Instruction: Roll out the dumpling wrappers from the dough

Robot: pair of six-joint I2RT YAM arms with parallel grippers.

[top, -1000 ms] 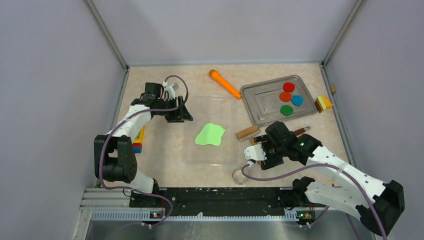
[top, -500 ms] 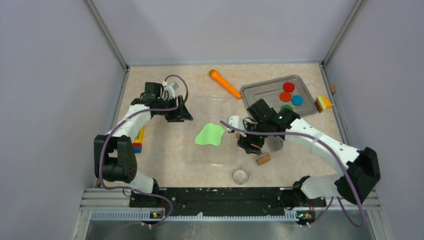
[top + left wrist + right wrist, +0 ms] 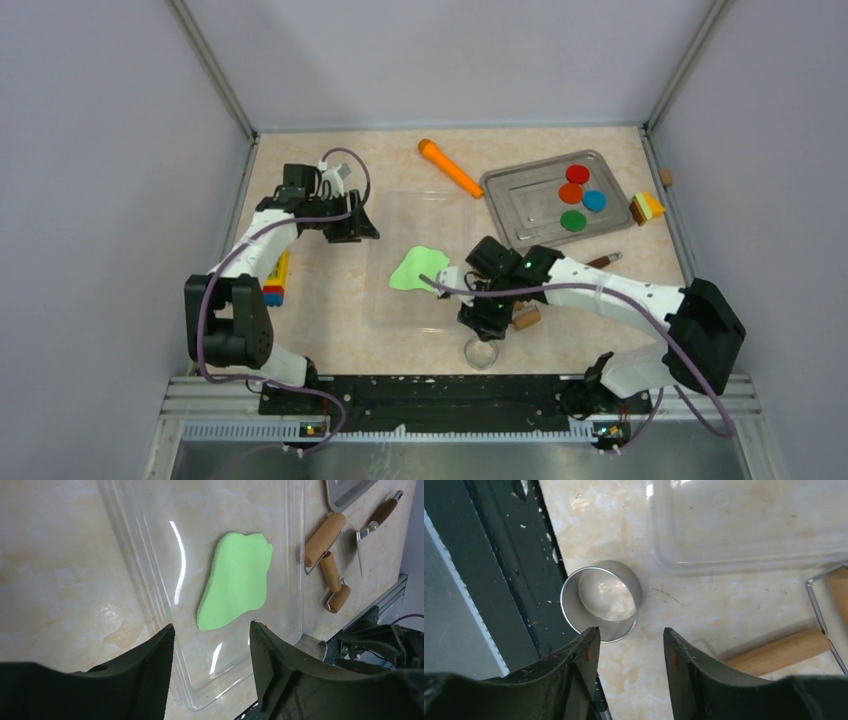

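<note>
The dough (image 3: 413,270) is a flat irregular light lime-green sheet on the clear plastic tray (image 3: 415,215). It also shows in the left wrist view (image 3: 235,580). No lime-green wrappers are in view. My left gripper (image 3: 360,225) is open and empty, above the tray's far left edge; in its own view (image 3: 211,630) the dough lies just beyond the fingertips. My right gripper (image 3: 487,320) is open and empty, low by the tray's near right corner. A metal ring cutter (image 3: 601,600) stands just beyond its fingertips (image 3: 631,632). The wooden roller (image 3: 325,540) lies right of the tray.
A metal tray (image 3: 520,205) at the back right holds red (image 3: 577,173), orange (image 3: 570,193), blue (image 3: 594,200) and dark green (image 3: 573,220) discs. An orange tool (image 3: 450,168), a brown-handled tool (image 3: 600,262), a layered block (image 3: 647,207) and a coloured block (image 3: 277,278) lie around.
My right arm has swung left and forward from the right of the table, across the roller, down to the ring cutter. The left gripper has shifted only slightly.
</note>
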